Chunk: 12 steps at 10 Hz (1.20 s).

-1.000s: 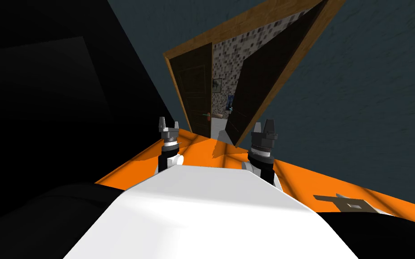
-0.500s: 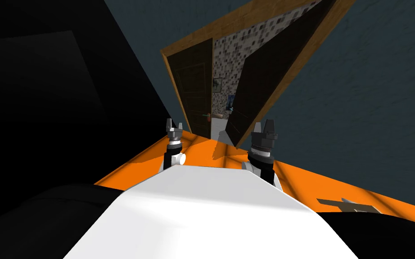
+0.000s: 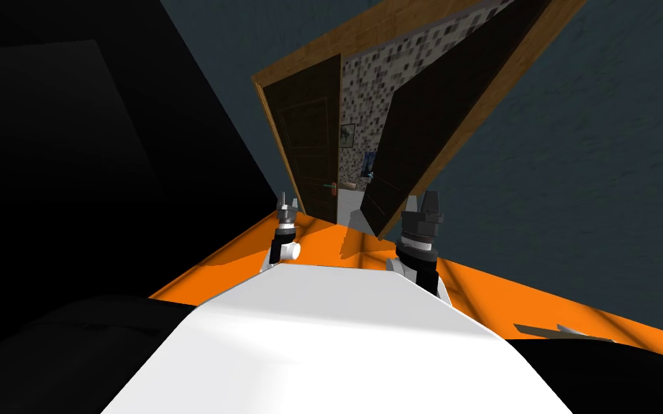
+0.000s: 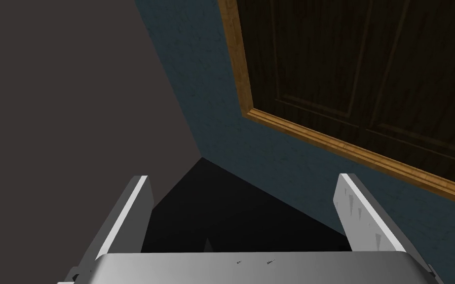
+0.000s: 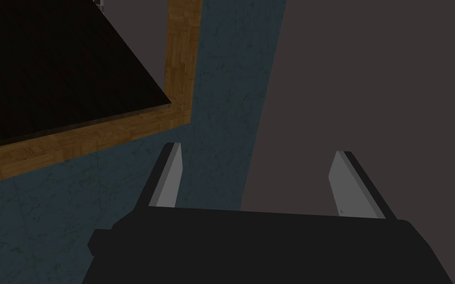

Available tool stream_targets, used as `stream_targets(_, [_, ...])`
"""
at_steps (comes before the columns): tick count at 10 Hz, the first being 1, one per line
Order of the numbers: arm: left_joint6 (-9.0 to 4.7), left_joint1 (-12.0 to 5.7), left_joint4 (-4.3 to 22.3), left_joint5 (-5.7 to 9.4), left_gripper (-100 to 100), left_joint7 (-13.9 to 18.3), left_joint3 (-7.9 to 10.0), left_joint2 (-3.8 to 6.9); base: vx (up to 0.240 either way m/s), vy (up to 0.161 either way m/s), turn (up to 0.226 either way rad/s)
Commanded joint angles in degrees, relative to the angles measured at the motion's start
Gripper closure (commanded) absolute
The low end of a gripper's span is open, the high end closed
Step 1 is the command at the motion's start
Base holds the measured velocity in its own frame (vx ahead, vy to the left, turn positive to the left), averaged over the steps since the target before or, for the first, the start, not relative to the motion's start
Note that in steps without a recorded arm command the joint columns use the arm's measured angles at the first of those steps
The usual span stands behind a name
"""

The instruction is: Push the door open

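A dark panelled door leaf point(image 3: 310, 136) with a small handle point(image 3: 331, 187) stands in a wooden frame point(image 3: 301, 54). A second dark leaf point(image 3: 423, 122) stands to its right. A gap between them shows a tiled wall. My left gripper point(image 3: 285, 205) is low in front of the left leaf, open and not touching it. Its wrist view shows the open left gripper point(image 4: 244, 207), with the dark door point(image 4: 369, 64) and the frame point(image 4: 320, 138) beyond it. My right gripper point(image 3: 423, 205) is open below the right leaf. The right wrist view has the right gripper point(image 5: 258, 180) under the frame's corner point(image 5: 179, 106).
The floor point(image 3: 366, 248) is orange. Blue-grey wall point(image 3: 574, 180) runs on both sides of the doorway. A black area point(image 3: 71, 180) takes up the left. A flat grey-brown thing point(image 3: 560, 332) lies on the floor at my right.
My left gripper has moved right and forward toward the left door leaf and has turned edge-on. The doorway has drawn slightly nearer. The right gripper has stayed in place.
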Motion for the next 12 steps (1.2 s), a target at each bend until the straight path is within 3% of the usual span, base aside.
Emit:
stream_targets(1, [0.08,-1.39,2.5,-0.14,-100,0.1,-0.04,0.30,0.099,0.021,-0.011])
stream_targets(5, [0.09,-5.34,9.5,-0.58,-100,0.2,-0.23,0.85,0.094,0.030,-0.017])
stream_targets(6, [0.09,-5.34,9.5,-0.58,-100,0.2,-0.23,0.85,0.063,0.023,-0.005])
stream_targets(11, [0.12,-10.83,18.9,-1.18,-100,0.3,-0.51,1.28,0.086,0.028,-0.017])
stream_targets(12, [0.12,-10.83,19.3,-1.18,-100,0.3,-0.51,1.28,0.062,0.029,-0.012])
